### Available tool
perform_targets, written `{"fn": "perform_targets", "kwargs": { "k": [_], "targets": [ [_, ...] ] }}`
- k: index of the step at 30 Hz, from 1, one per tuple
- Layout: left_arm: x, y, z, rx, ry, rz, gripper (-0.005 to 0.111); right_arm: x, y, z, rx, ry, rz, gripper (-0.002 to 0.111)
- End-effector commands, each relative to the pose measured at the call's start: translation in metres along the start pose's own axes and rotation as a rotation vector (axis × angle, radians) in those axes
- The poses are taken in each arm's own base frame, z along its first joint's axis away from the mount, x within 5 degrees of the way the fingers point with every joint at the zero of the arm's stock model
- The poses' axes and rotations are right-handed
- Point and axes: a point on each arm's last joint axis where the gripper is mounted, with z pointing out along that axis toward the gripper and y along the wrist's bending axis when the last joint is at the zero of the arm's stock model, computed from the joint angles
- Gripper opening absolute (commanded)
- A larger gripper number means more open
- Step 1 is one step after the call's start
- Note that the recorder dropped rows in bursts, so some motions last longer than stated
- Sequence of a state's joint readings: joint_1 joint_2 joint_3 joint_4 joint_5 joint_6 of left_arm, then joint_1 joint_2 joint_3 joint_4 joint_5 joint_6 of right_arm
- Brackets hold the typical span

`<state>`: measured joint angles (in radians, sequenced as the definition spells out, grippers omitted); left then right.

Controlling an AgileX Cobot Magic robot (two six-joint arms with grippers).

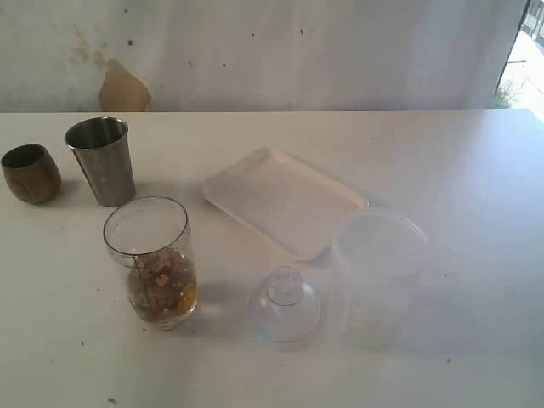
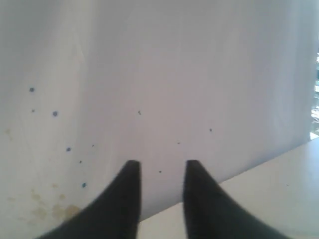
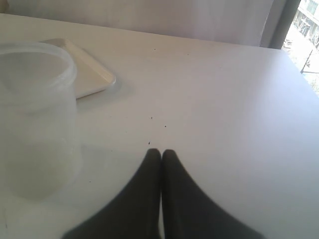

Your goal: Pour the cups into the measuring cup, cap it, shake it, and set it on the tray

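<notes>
Tray (image 1: 285, 200) mid-counter (image 1: 459, 170). Right gripper (image 3: 161, 153) jaws pressed together beside frosted tub (image 3: 35, 119). Measuring cup (image 1: 153, 263) upright front-left, mix inside, axis vertical: left arm's side. Left gripper (image 2: 160, 167) jaws spread, facing wall (image 2: 149, 74). Steel tumbler (image 1: 102, 161), wooden cup (image 1: 31, 172) behind cup; dome lid (image 1: 285, 303) just right.

This looks like a bare indoor workroom or test room. A plain white table (image 1: 476, 212) stands against a stained, ink-speckled white wall (image 1: 340, 51). Behind the table is a patch of flaked paint (image 1: 123, 87), and a daylit window (image 1: 520, 64) lies past the table's far right corner.
</notes>
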<state>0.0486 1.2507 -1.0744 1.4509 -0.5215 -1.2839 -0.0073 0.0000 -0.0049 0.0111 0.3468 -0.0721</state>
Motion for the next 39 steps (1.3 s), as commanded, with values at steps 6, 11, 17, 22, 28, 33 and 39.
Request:
{"fn": "perform_targets", "kwargs": {
  "k": [6,11,17,22,28,33,39],
  "targets": [
    [-0.059,-0.045,-0.086,0.036,-0.109,-0.011,0.0,0.001,0.0,0.001,0.004,0.002,-0.005,0.0],
    [-0.069,-0.051,-0.145,-0.245,-0.259,0.011,0.0,0.001,0.0,0.001,0.004,0.002,-0.005,0.0],
    [-0.036,-0.063,-0.185,-0.343,-0.375,-0.392,0.0,0.001,0.0,0.001,0.004,0.002,-0.005,0.0],
    [-0.011,-0.063,-0.188,-0.402,-0.345,-0.399,0.0,0.001,0.0,0.001,0.004,0.002,-0.005,0.0],
    [-0.009,-0.062,-0.187,-0.42,-0.328,-0.34,0.0,0.001,0.0,0.001,0.004,0.002,-0.005,0.0],
    [-0.009,-0.062,-0.187,-0.415,-0.327,-0.34,0.0,0.001,0.0,0.001,0.004,0.002,-0.005,0.0],
    [-0.009,-0.062,-0.187,-0.415,-0.327,-0.34,0.0,0.001,0.0,0.001,0.004,0.002,-0.005,0.0]
  ]
}}
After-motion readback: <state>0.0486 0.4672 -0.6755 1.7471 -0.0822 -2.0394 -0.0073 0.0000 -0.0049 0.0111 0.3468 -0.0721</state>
